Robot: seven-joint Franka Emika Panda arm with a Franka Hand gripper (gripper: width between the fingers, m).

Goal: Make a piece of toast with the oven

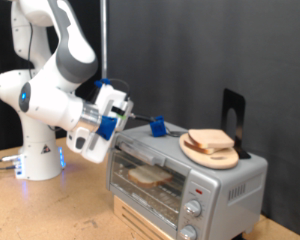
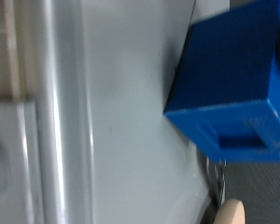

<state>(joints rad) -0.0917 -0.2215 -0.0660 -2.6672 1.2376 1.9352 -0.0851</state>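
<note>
Seen in the exterior view: arm (image 1: 52, 75) bent down from ten o'clock, gripper (image 1: 110, 112) lowered to the upper corner of the oven (image 1: 185, 175) at about nine o'clock of its top. Could not tell whether the fingers were apart or together; nothing seen between them. Oven stood on a wooden table (image 1: 40, 215) at four o'clock of the picture, glass door shut, two round knobs (image 1: 193, 210) low on its front panel, a small red mark above them. One piece of toast (image 1: 150, 176) lay inside on the rack, behind the glass. Sat on top of the oven, toward two o'clock: a round wooden board (image 1: 212, 153) with more bread on it. Stood just beside the board, at ten o'clock of it: a small blue block (image 1: 158, 127).

From the wrist: close, blurred grey metal, the blue block (image 2: 238, 79) large at two o'clock.
</note>
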